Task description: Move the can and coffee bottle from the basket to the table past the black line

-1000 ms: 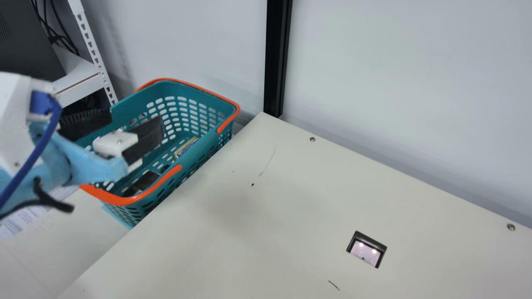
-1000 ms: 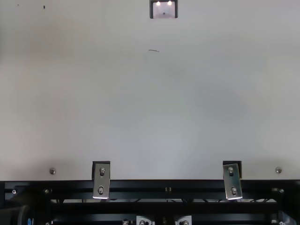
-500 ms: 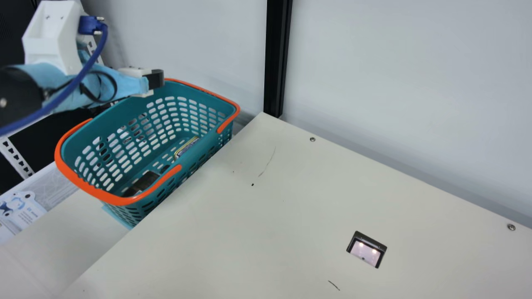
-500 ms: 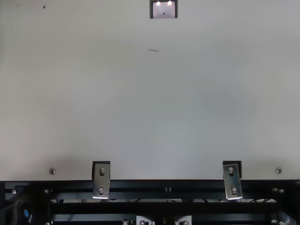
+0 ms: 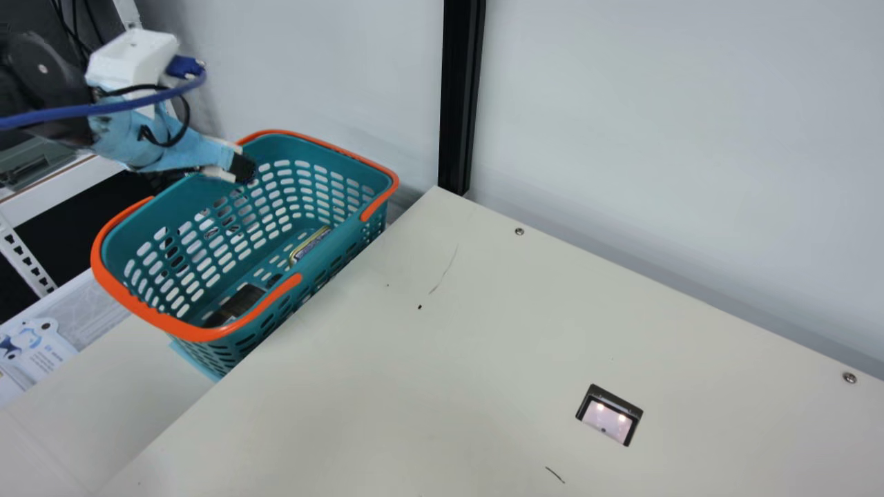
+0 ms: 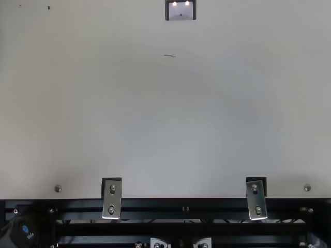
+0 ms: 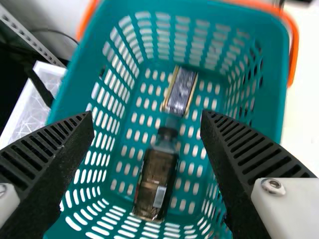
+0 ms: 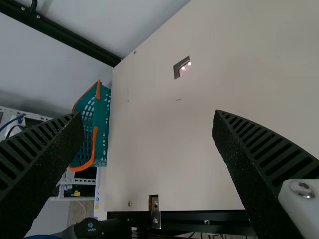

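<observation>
My left gripper (image 5: 243,168) is over the far left side of the teal basket (image 5: 159,307). In the left wrist view my left gripper (image 7: 149,124) stands open above the basket, nothing between its fingers. Down on the basket floor lie the dark coffee bottle (image 7: 156,184) and, beyond its cap, the can (image 7: 180,91). The main view shows the bottle (image 5: 238,304) at the basket's near end and the can (image 5: 309,245) farther back, both partly hidden by the rim. In the right wrist view my right gripper (image 8: 149,124) is open with empty fingers above the table.
The cream table (image 5: 442,386) adjoins the basket's right side, with a small dark-framed cutout (image 5: 609,414) in it. A black post (image 5: 461,96) rises at its back corner. White shelving (image 5: 65,181) stands behind the left arm.
The left arm swung up and back from over the basket's near part, uncovering the basket's left side. In the last half second its gripper dipped slightly toward the basket. The can and bottle stayed put.
</observation>
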### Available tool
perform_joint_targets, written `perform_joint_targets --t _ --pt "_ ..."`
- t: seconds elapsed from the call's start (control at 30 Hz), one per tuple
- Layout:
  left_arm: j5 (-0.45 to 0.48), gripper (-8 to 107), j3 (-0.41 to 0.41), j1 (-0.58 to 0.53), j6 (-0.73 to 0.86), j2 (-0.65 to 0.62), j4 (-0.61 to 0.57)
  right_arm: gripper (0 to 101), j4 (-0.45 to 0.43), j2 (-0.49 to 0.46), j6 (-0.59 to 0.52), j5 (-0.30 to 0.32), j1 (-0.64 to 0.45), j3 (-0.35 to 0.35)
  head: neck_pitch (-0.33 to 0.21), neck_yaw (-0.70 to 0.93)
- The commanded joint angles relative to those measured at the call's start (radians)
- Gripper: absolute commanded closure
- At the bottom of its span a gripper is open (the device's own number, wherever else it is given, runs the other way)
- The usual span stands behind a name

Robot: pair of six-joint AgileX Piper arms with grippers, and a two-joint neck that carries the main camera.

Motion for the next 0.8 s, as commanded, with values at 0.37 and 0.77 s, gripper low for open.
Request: perform_joint_targets --t 0.37,0.77 --pt "0.019 9 -0.037 -0.016 0.162 0.217 -0.01 0 0.0 0.0 0.0 0.0 0.0 0.0 -0.015 0.005" --pt "-0.044 9 -0.132 -0.06 0.201 0.456 -0.016 0 0.0 0.0 0.0 0.0 0.0 0.0 -0.015 0.005"
